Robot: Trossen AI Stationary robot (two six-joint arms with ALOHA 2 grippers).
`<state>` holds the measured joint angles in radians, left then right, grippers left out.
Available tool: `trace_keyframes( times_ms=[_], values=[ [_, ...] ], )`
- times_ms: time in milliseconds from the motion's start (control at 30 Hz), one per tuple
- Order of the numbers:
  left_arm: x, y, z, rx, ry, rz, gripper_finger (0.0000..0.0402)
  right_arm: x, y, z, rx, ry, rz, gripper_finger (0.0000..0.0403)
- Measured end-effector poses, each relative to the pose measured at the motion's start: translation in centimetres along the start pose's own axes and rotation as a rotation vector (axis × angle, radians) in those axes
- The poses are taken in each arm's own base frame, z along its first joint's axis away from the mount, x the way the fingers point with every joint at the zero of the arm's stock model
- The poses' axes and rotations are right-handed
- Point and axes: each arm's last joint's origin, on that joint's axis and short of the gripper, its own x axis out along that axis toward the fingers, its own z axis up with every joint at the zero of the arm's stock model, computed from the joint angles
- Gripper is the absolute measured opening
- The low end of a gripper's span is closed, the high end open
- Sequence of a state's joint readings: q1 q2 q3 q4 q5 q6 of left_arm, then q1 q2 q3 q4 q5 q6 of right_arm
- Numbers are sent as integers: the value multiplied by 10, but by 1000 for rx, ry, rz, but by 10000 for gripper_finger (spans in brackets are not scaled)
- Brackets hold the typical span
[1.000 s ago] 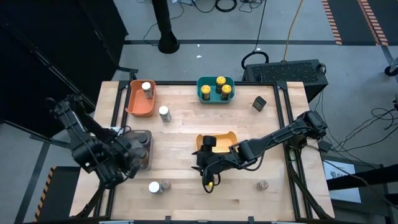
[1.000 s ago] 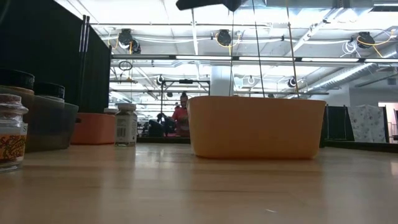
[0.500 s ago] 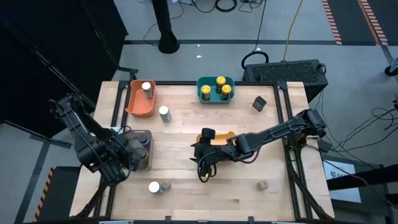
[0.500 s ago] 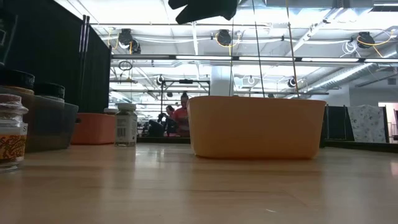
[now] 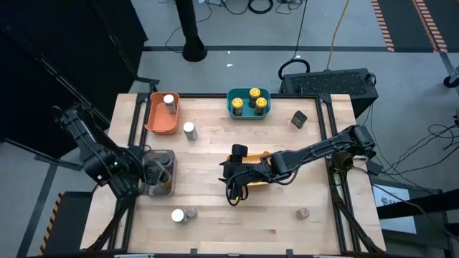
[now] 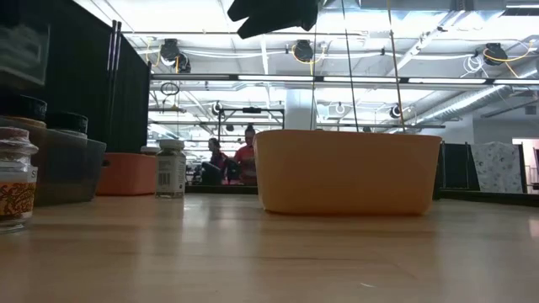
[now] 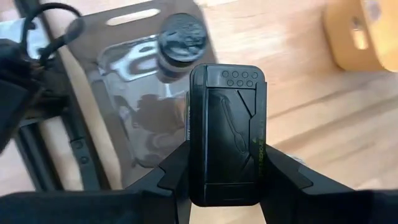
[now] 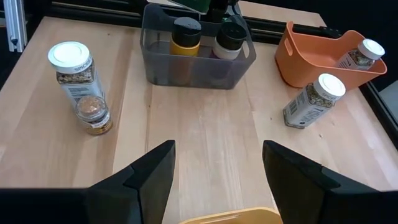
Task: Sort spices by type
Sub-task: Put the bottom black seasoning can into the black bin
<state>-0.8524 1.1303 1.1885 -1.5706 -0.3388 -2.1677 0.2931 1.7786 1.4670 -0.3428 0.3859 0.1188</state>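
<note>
While my right gripper (image 8: 217, 149) hangs open and empty above the yellow bin (image 5: 257, 155), a careless descent may clip its rim, shoving it. My left gripper (image 5: 143, 174) waits well left of that bin.

Even, bright overhead light fills the high view; the wooden table (image 5: 215, 179) reads pale and flat, with only short soft shadows hugging the bins and arms, while a dark curtained area at 9 to 11 o'clock stays nearly black. In the low view, ceiling strip lights (image 6: 278, 78) at 12 o'clock glare white and wash out the room beyond; the table near the lens is blurred, and the jar (image 6: 15, 178) at 9 o'clock is soft. The yellow bin (image 6: 347, 171) is backlit yet evenly toned. The left wrist view is blurred in the background, with glare on the grey bin (image 7: 134, 93). The right wrist view is crisp, its lines bowing slightly toward the edges.
</note>
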Motion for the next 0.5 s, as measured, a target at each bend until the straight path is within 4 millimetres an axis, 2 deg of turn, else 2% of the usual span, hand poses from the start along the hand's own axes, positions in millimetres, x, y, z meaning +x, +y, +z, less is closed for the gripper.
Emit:
trace_keyframes(
  times_ms=[300,500],
  values=[
    [16,21,11,-16,2,37,137,0,0,0,0,0,1,226],
    [18,29,18,-18,27,42,137,0,0,0,0,-1,1,226]
  ],
)
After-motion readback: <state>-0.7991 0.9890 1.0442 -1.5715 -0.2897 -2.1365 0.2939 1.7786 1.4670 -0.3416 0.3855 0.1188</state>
